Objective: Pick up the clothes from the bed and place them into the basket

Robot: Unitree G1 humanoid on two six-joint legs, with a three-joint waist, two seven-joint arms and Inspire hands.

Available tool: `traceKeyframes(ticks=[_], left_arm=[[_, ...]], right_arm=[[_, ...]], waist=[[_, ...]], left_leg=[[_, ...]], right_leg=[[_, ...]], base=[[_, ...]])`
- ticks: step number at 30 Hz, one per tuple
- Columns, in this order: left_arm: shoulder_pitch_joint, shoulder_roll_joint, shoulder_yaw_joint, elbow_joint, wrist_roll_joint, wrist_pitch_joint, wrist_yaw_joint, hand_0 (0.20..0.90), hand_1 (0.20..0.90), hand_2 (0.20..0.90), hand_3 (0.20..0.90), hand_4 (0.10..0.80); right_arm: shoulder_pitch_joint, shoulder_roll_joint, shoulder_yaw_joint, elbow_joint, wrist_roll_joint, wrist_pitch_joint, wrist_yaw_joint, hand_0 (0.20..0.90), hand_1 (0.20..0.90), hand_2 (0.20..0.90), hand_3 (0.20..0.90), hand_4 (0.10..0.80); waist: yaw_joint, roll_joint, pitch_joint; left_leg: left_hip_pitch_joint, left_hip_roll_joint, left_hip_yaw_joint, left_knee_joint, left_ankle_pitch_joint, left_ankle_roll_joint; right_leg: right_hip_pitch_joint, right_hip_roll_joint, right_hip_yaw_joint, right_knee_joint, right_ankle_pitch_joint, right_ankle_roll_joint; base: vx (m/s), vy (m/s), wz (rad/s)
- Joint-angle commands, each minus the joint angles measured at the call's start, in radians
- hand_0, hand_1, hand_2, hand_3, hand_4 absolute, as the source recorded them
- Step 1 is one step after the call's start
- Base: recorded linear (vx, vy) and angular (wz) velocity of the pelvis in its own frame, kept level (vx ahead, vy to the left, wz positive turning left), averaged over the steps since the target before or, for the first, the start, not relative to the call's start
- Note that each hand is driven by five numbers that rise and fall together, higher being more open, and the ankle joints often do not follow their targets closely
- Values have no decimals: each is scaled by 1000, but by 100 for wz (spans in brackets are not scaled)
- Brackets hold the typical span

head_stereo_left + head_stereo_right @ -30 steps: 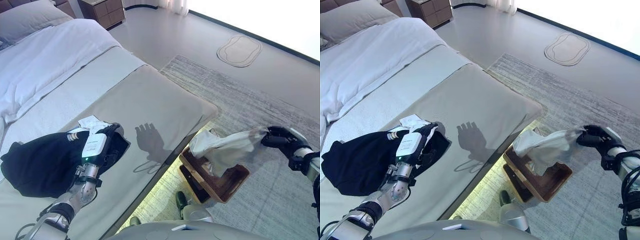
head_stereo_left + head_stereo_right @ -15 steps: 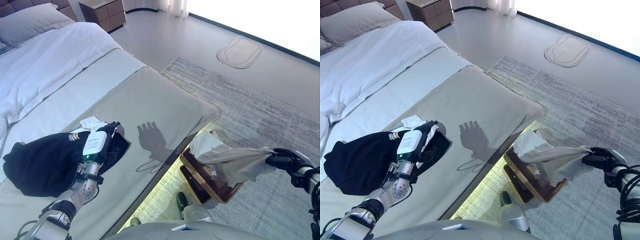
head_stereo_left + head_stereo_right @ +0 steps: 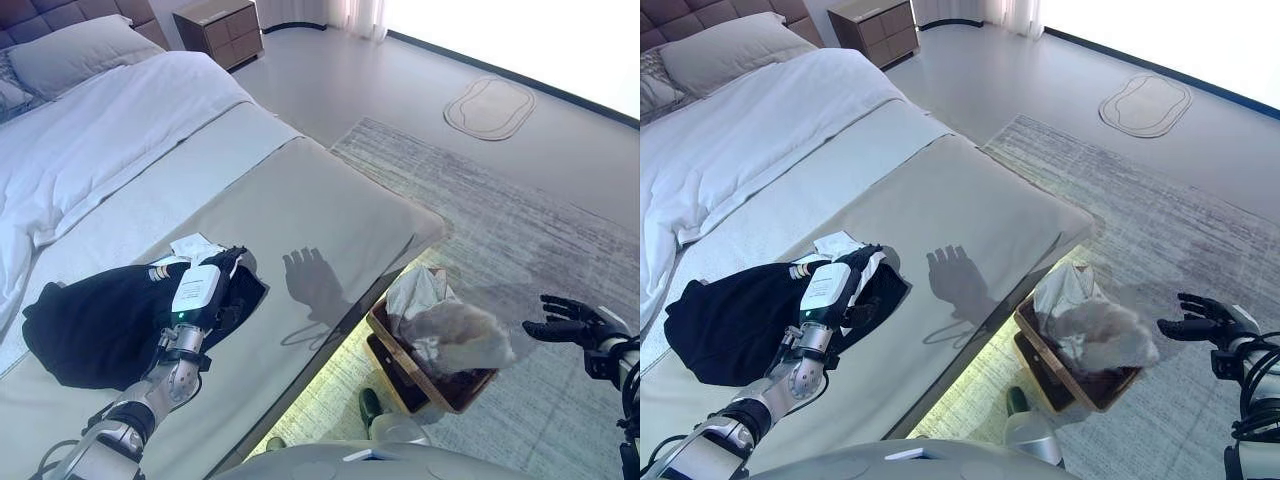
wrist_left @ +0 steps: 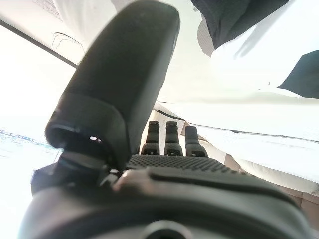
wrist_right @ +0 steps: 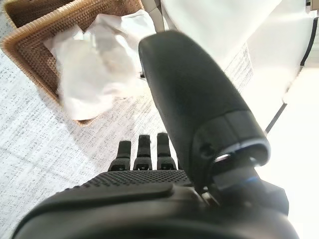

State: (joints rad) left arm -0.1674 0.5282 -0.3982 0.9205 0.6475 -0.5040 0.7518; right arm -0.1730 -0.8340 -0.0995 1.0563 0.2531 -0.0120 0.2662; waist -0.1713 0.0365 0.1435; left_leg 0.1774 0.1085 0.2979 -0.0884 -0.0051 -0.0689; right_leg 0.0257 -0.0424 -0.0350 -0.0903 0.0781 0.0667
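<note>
A black garment [image 3: 95,325] lies bunched on the bed's grey cover [image 3: 300,200] near the foot, with a small white cloth [image 3: 196,244] at its far edge. My left hand [image 3: 203,292] hovers above the black garment's right side, fingers straight in the left wrist view. A white garment [image 3: 448,333] lies heaped in the brown wicker basket [image 3: 467,389] on the floor beside the bed. To the right of the basket my right hand [image 3: 561,327] hovers open and holds nothing. The right wrist view shows the white garment [image 5: 99,59] draped over the basket's rim [image 5: 24,48].
White duvet [image 3: 100,130] and a pillow [image 3: 70,55] cover the bed's head end. A wooden nightstand [image 3: 218,25] stands beyond. A grey rug [image 3: 520,220] lies under the basket, and an oval mat [image 3: 490,108] lies farther off on the floor.
My right hand has opened and let go of the white garment, which has dropped into the basket. The left hand stays above the black garment. The camera has shifted slightly.
</note>
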Motion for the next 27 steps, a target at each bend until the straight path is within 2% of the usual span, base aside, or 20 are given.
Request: traceKeyframes(ticks=[1,5,7,13,19,23,27], left_arm=[[-99,37,9,-31,-70,-30,43,900,900,900,900,800],[-101,35,2,-33,-73,-27,44,900,900,900,900,800],[-97,30,1,-36,-77,-23,45,900,900,900,900,800],[-92,28,5,-49,-85,-9,50,900,900,900,900,800],[-68,17,26,-59,-91,7,66,900,900,900,900,800],[-40,3,46,-64,-86,18,86,900,900,900,900,800],[-11,-9,61,-60,-94,27,91,900,900,900,900,800]], right_arm=[[-90,-10,10,8,-4,-50,-36,900,900,900,900,800],[-94,-9,19,24,-31,-45,-74,900,900,900,900,800],[-98,-4,25,29,-54,-9,-81,900,900,900,900,800],[-127,1,34,17,9,17,-109,900,900,900,900,800],[-192,2,79,-145,12,-11,-159,900,900,900,900,800],[-239,7,140,-255,-77,-5,-250,900,900,900,900,800],[-334,10,218,-326,-146,-50,-343,900,900,900,900,800]], waist=[[10,-40,-46],[14,-43,-45],[17,-46,-44],[36,-51,-29],[64,-53,-15],[91,-57,-12],[136,-60,-7]], left_leg=[[-42,-8,-34,19,-26,7],[-42,-8,-38,18,-25,7],[-43,-6,-40,18,-23,6],[-51,-3,-56,25,-20,6],[-59,-7,-88,30,-18,3],[-69,-14,-119,38,-19,1],[-82,-23,-160,55,-21,0]], right_leg=[[-33,-20,-15,99,-53,41],[-31,-22,-19,99,-53,42],[-29,-21,-19,99,-54,41],[-30,-21,-31,111,-62,34],[-18,-26,-58,117,-76,23],[-6,-28,-81,119,-88,16],[9,-33,-109,125,-103,4]], base=[[0,0,0],[3,-4,2],[0,0,0],[-2,-1,1],[-5,-3,10],[13,-7,16],[25,-15,23]])
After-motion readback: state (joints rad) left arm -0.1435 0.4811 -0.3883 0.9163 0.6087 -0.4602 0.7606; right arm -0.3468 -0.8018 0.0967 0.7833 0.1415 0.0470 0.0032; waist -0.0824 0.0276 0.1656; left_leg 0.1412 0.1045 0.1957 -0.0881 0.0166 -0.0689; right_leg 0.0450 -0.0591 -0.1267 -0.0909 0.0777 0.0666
